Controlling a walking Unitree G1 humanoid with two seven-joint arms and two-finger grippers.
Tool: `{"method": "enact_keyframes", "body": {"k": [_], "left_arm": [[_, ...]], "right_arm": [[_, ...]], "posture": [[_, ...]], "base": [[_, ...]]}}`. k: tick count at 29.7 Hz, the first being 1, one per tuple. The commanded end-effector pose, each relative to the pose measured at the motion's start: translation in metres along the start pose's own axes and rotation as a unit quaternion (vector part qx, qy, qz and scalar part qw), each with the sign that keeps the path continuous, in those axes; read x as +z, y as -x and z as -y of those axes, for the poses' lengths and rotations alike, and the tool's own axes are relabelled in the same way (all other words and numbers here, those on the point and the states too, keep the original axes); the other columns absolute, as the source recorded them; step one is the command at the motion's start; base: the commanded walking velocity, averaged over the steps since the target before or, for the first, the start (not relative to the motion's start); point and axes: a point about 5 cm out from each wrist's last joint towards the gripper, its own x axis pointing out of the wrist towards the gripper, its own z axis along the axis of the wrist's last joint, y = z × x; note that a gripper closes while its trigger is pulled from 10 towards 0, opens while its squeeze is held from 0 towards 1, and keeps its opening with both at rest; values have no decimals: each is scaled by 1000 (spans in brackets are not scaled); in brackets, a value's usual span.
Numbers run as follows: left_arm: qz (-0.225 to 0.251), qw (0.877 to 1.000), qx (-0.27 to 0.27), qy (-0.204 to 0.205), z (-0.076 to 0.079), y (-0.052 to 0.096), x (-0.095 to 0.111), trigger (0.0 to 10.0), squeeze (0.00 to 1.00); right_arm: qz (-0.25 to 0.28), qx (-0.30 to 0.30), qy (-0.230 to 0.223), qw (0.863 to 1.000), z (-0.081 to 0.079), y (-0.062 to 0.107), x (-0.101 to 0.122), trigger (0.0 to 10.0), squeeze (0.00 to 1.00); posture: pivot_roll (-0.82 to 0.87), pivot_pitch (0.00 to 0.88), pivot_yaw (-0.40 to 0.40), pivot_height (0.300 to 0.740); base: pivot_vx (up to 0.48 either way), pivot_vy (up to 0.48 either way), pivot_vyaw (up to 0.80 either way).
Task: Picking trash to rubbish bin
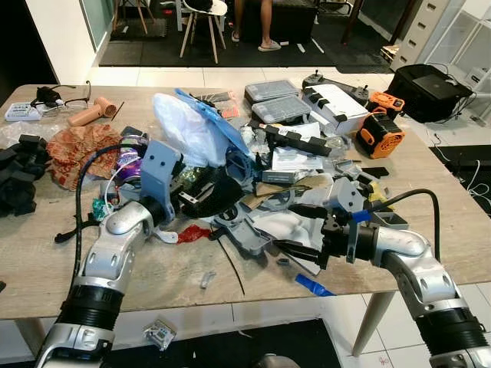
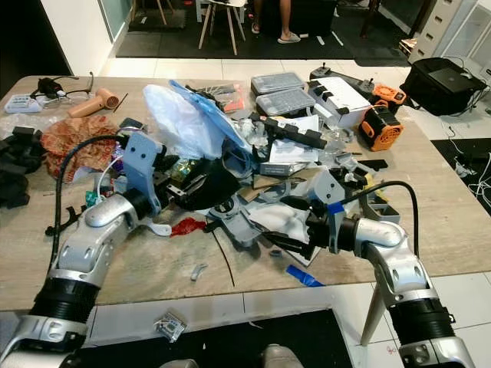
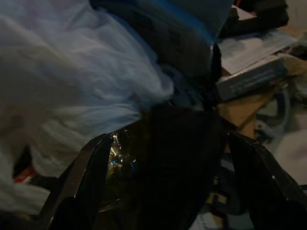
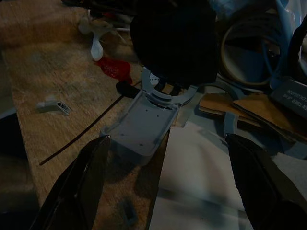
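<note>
Trash is piled across the middle of the wooden table [image 1: 46,261]. My left gripper [image 1: 205,192] is open, and a black crumpled thing [image 3: 177,158] with a shiny wrapper [image 3: 115,160] beside it lies between its fingers, under a white plastic bag [image 1: 182,126]. My right gripper [image 1: 296,230] is also open and low over a white sheet [image 1: 290,225], pointing toward a grey plastic part [image 4: 141,129]. A red wrapper [image 1: 192,232] lies between the two grippers. A small blue piece [image 1: 313,285] lies near the table's front edge.
A hair dryer [image 1: 92,113] and patterned cloth [image 1: 80,149] lie far left. Clear cases [image 1: 271,90] and an orange device [image 1: 380,134] sit at the back right. On the floor are a wrapper [image 1: 159,333] and a black bag [image 1: 430,88]. A person's legs [image 1: 267,23] stand beyond.
</note>
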Motion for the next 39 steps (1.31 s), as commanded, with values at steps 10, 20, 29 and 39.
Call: {"method": "enact_keyframes", "body": {"k": [10, 20, 29, 39], "left_arm": [[-21, 1000, -2, 24, 11, -9, -10, 902, 0], [-15, 999, 8, 32, 8, -8, -9, 0, 0], [30, 998, -6, 63, 5, -2, 2, 0, 0], [176, 970, -1, 169, -10, 9, 39, 10000, 0]], "right_arm": [[1, -29, 3, 1000, 7, 0, -2, 10000, 0], [3, -36, 3, 999, 9, 1, -4, 10000, 0], [6, -49, 5, 999, 12, 2, -4, 10000, 0], [44, -87, -4, 995, 19, -4, 4, 10000, 0]], "posture": [[-73, 0, -34, 740], [-73, 0, -34, 740], [-75, 0, -36, 740], [-73, 0, -37, 740]], "base": [[0, 0, 0], [0, 0, 0], [0, 0, 0], [0, 0, 0]]}}
